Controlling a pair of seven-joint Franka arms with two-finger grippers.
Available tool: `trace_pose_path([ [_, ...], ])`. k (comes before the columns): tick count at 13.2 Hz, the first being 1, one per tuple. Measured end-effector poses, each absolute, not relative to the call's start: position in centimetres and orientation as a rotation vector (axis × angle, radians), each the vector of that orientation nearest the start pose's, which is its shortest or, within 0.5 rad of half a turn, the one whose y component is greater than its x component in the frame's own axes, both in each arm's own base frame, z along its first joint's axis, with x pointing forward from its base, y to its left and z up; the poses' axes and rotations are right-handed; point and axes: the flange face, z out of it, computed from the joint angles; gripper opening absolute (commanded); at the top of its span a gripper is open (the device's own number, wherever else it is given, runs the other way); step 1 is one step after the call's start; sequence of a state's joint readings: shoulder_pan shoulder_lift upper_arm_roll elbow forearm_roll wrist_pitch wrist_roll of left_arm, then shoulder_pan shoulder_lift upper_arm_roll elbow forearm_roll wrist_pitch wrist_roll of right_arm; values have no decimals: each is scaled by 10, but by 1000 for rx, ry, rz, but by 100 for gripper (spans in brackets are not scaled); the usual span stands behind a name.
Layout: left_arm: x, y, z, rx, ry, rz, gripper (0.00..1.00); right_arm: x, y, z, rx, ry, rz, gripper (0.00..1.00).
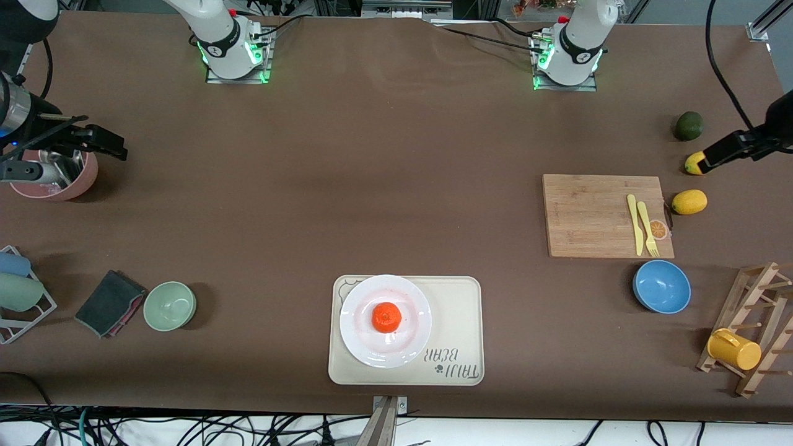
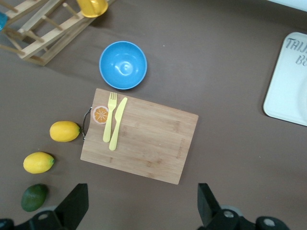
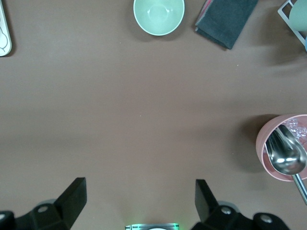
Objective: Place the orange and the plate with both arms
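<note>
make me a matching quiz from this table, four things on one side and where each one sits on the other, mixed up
Things:
1. small bright orange fruit
2. round glossy white plate
3. yellow plastic fork
4. yellow mug

Places:
A. on the bamboo cutting board
B. on the wooden drying rack
C. on the white plate
D. on the cream rectangular tray

Pairs: 1-C, 2-D, 3-A, 4-B

A bright orange-red orange (image 1: 386, 316) is sitting on a glossy white plate (image 1: 409, 344), showing against a cream tray (image 1: 461, 316) bearing dark bear lettering.
</note>
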State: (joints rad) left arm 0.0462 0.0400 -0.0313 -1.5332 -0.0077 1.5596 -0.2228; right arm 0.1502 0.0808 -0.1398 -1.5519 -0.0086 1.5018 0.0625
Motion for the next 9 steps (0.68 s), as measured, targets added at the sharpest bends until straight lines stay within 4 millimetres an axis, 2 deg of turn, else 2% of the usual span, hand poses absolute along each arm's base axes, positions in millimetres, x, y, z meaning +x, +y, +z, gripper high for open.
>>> trace_pose_path([
  [2, 567, -23, 620, -3135, -290, 4, 100, 569, 9, 583, -3159, 89, 204, 100],
  [3, 567, -27, 620, -3134, -279, 1, 100, 569, 9, 583, -3159, 88, 204, 100],
  [6, 567, -19, 621, -3130, -298, -3, 100, 569, 16, 583, -3160, 77, 205, 100],
  [9, 567, -3, 622, -3123, -343, -6, 100, 569, 18, 582, -3160, 76, 208, 100],
])
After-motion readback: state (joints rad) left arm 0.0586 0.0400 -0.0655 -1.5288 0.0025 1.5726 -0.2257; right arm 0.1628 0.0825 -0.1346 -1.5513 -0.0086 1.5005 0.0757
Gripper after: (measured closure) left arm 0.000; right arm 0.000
